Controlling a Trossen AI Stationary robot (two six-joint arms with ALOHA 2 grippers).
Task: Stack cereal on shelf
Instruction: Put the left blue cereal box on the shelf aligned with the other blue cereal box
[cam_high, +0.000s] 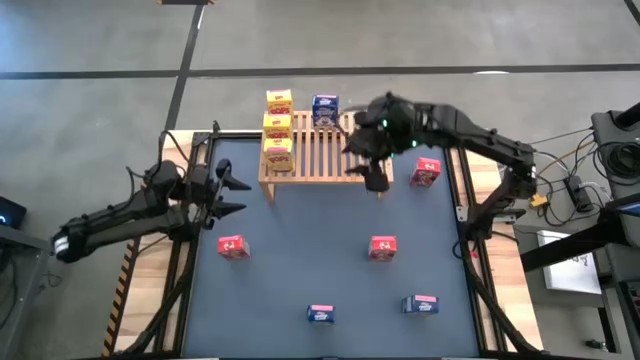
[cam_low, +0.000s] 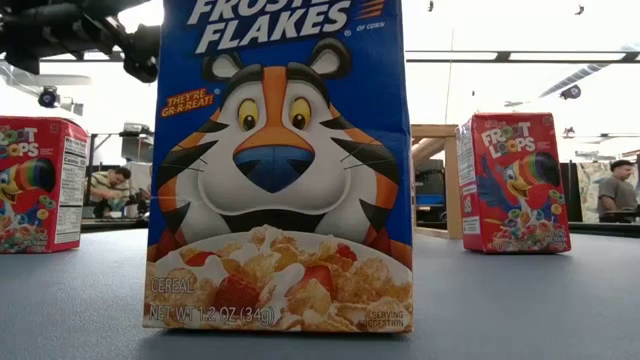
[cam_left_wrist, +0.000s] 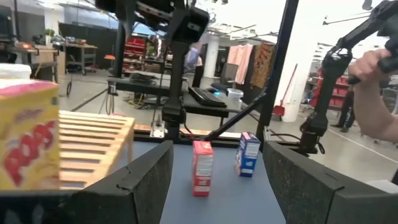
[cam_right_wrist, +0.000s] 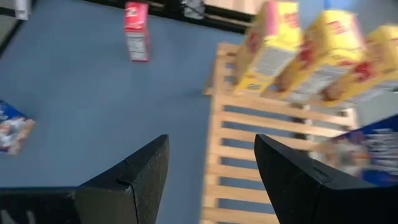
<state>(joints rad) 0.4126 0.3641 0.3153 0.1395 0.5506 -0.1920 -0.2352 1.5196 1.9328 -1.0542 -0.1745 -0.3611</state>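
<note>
Landmark: the wooden shelf (cam_high: 312, 148) at the far edge of the blue tabletop (cam_high: 300, 270).

Nearest the front edge, well short of the shelf, lie two blue boxes (cam_high: 321, 314) (cam_high: 421, 304). Closer to the shelf stand two red boxes (cam_high: 232, 246) (cam_high: 382, 247). A third red box (cam_high: 426, 173) stands just right of it.

On the shelf's slats stand three yellow boxes (cam_high: 278, 128) in a row, with one blue box (cam_high: 325, 109) beside them.

The right tool (cam_high: 372, 172) hovers over the shelf's right end, fingers spread, empty. The left tool (cam_high: 232, 195) is in motion left of the shelf, spread, empty.
</note>
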